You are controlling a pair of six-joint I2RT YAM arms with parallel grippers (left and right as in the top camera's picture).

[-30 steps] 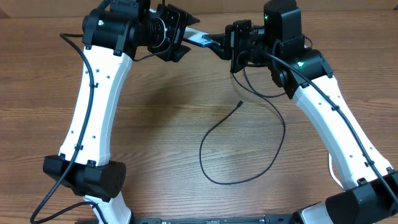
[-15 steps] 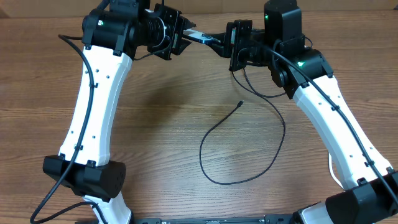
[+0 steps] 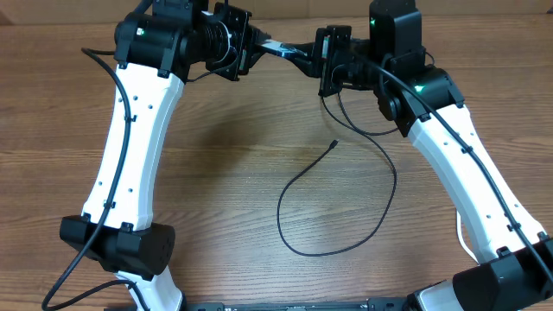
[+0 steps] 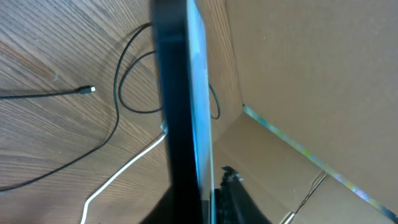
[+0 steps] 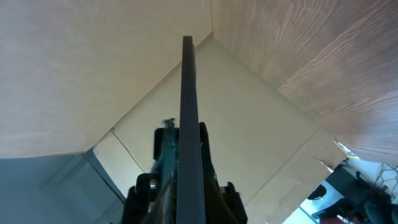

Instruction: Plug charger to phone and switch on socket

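Observation:
The phone hangs in the air at the back of the table, held edge-up between both arms. My left gripper is shut on its left end. The left wrist view shows the phone's black edge and blue screen running up from between the fingers. My right gripper is shut on the other end, and in its wrist view the phone's thin dark edge stands between the jaws. The charger's black cable loops on the table, its connector tip lying free. The socket is out of view.
A thin white cord runs over the wood below the phone. Cardboard walls close off the back of the table. Both white arms reach in from the near edge on either side of the cable loop.
My left gripper's jaws have closed onto the phone's left end. The phone has shifted slightly up and back. The right gripper has kept its hold, and the cable has not moved.

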